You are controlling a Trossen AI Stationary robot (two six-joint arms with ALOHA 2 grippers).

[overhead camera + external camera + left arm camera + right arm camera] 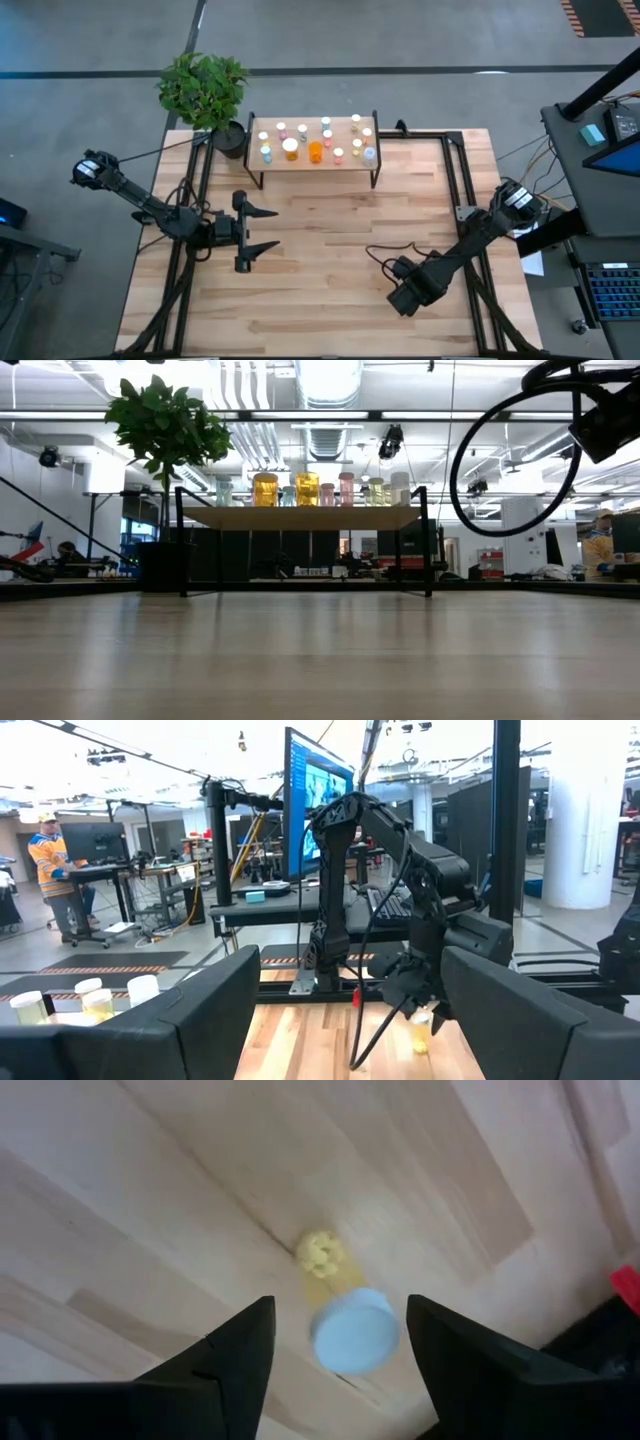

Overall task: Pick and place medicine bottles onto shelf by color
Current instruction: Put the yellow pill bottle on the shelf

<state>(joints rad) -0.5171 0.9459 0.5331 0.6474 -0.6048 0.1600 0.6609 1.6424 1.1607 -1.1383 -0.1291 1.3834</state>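
Note:
The shelf stands at the table's far middle with several small bottles on its wood top, an orange one among them. They also show in the low view. One bottle with a bluish cap and yellowish contents stands on the table at the near right. My right gripper hangs over it, open, one finger on each side of the cap with a gap to both. The left wrist view shows this bottle under the right arm. My left gripper is open and empty at the table's left middle.
A potted plant stands at the shelf's far left corner. A black cable loops above the table beside my right arm. Black frame rails run along the table's sides. A person stands at a desk beyond the table.

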